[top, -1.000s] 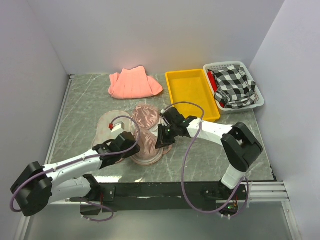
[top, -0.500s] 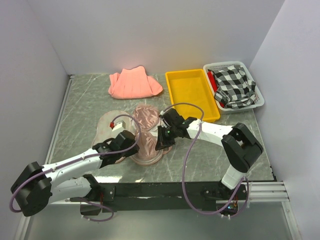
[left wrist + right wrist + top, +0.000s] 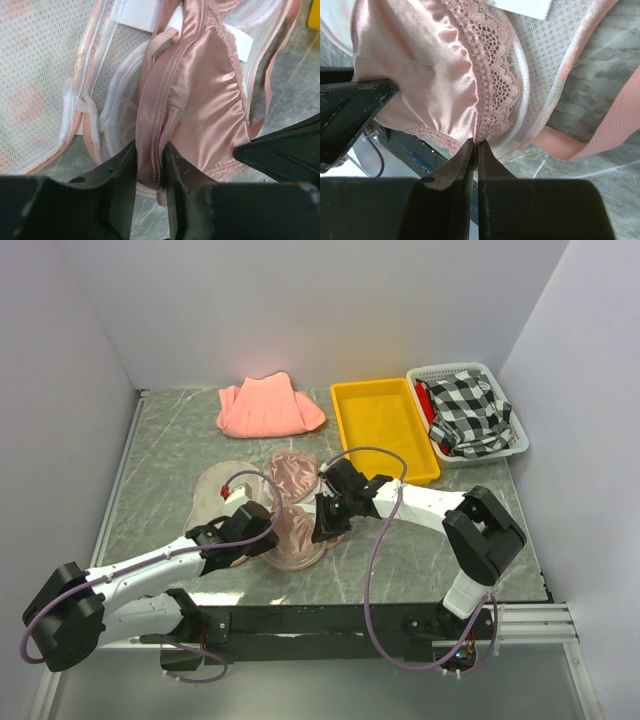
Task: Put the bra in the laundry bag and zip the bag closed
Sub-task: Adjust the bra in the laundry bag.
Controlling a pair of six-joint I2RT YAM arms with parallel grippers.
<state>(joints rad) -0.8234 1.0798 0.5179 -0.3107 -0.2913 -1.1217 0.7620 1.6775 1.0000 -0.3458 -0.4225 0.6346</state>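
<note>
The shiny dusty-pink bra (image 3: pixel 291 502) lies over the open laundry bag (image 3: pixel 213 489) in the middle of the table. In the left wrist view the bra's satin cup (image 3: pixel 210 115) rests on the bag's white mesh lining (image 3: pixel 40 85). My left gripper (image 3: pixel 266 539) is shut on the bra's stitched edge band (image 3: pixel 150 165). My right gripper (image 3: pixel 321 528) is shut on the lace rim of the bra's cup (image 3: pixel 476 149). The satin cup (image 3: pixel 420 65) fills the right wrist view, with the bag's mesh (image 3: pixel 545 65) and pink edging (image 3: pixel 610 125) beside it. Both grippers hold the near cup from opposite sides.
A folded salmon-pink cloth (image 3: pixel 268 407) lies at the back. A yellow tray (image 3: pixel 383 427) stands right of it. A white basket (image 3: pixel 512 430) with a black-and-white checked cloth (image 3: pixel 468 410) is at the far right. White walls close in the table.
Both grippers keep their hold on the bra. The bra and both grippers have shifted only slightly over the bag.
</note>
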